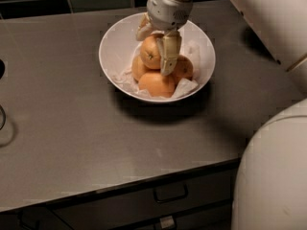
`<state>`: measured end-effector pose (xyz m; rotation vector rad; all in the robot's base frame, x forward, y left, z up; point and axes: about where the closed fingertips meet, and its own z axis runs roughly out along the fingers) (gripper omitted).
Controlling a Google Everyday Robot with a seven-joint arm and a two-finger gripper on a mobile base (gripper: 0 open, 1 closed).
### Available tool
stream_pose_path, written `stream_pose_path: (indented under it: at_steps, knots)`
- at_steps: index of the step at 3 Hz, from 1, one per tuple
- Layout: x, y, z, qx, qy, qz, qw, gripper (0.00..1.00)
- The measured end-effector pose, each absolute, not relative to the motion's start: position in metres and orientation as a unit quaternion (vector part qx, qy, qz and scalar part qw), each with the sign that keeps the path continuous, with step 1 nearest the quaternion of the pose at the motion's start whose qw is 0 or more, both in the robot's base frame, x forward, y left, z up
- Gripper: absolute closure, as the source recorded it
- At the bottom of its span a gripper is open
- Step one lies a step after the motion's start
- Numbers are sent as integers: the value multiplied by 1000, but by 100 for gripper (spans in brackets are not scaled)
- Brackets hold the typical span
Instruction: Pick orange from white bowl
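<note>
Orange (148, 47), past the drawer handle (170, 194) and the grey counter (72, 128), is sitting on top of the other fruits (156, 84) in the white bowl (108, 56). The gripper (154, 54) is reaching down into the bowl, its two fingers open around the orange's sides, one front-right, one back-left. The grasp is not looking made yet, I judge; lifting the orange clear is remaining.

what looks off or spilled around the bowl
Nothing stands out: the white bowl sits upright on the counter, fruit piled on crumpled paper inside, none spilled. The gripper is down in the bowl, open around the orange on top.
</note>
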<state>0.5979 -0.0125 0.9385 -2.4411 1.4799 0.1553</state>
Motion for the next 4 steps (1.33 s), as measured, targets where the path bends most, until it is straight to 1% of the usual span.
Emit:
stream_pose_path:
  at_steps: [1, 2, 3, 4]
  knots:
    - [600, -11, 939, -847, 510, 54, 141, 36]
    - [600, -11, 939, -847, 510, 54, 141, 56]
    - [600, -11, 939, -847, 510, 54, 141, 80]
    - [600, -11, 939, -847, 510, 54, 141, 99]
